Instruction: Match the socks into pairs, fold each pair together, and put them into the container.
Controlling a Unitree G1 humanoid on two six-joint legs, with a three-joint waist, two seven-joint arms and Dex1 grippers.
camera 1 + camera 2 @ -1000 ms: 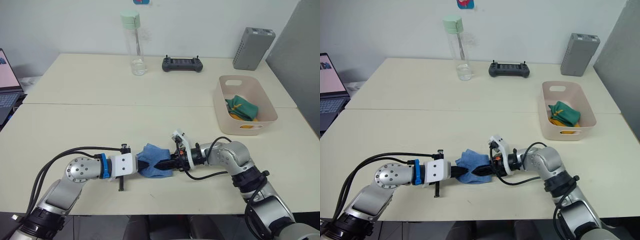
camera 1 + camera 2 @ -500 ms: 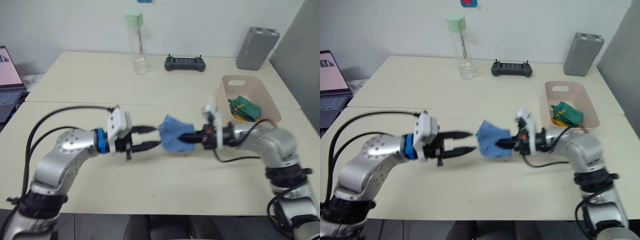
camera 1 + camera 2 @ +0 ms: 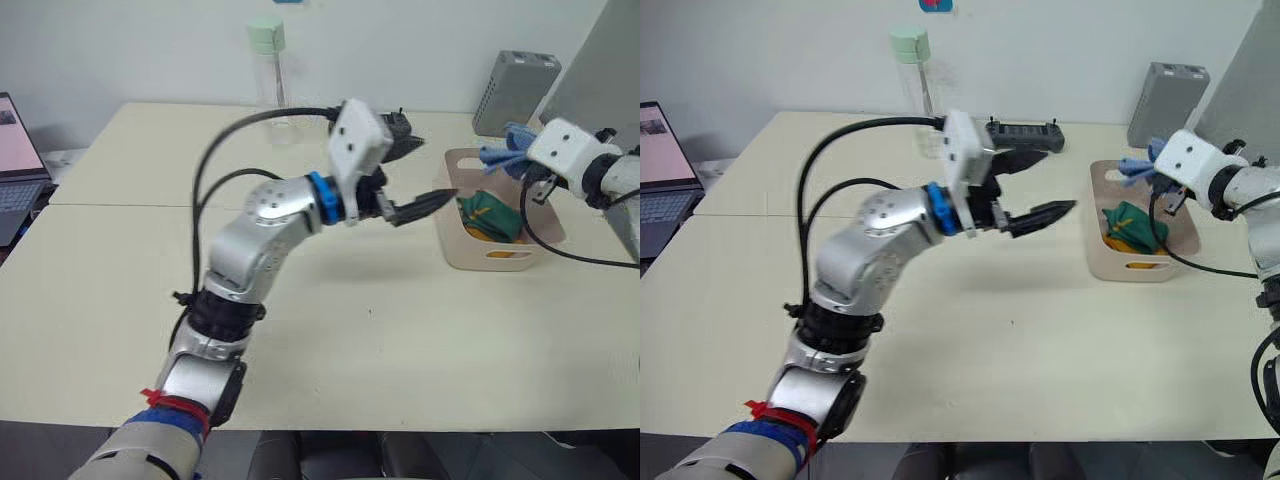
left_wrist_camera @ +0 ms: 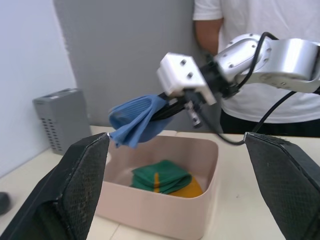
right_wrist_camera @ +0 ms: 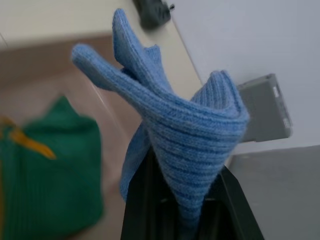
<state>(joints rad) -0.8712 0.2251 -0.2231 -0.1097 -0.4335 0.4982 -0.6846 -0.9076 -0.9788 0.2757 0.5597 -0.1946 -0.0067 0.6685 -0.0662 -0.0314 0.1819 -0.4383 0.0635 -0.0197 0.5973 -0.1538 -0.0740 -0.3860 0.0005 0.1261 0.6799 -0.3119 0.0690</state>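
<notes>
Pinching the folded blue pair (image 4: 137, 121) above the container (image 4: 165, 215), right gripper (image 4: 167, 107) apparently clamped; left gripper (image 3: 425, 175) spread empty.

- Folded ribbed light blue fabric sock pair (image 4: 137, 119): pale blue all over, with fine horizontal knit ribs.
- Shallow pale pink rectangular plastic tub (image 3: 470, 252): plain pink walls, no pattern.
- Folded dark green fabric socks (image 4: 162, 177) in the tub: deep green, crossed by a mustard stripe (a yellow sock (image 4: 192, 189) peeks out at about 6 o'clock of them).
- Upright grey ribbed box (image 3: 509, 92), at 12 o'clock of the tub: grey, with fine ribbing.
- Clear bottle (image 3: 914, 75): mint-green cap.
</notes>
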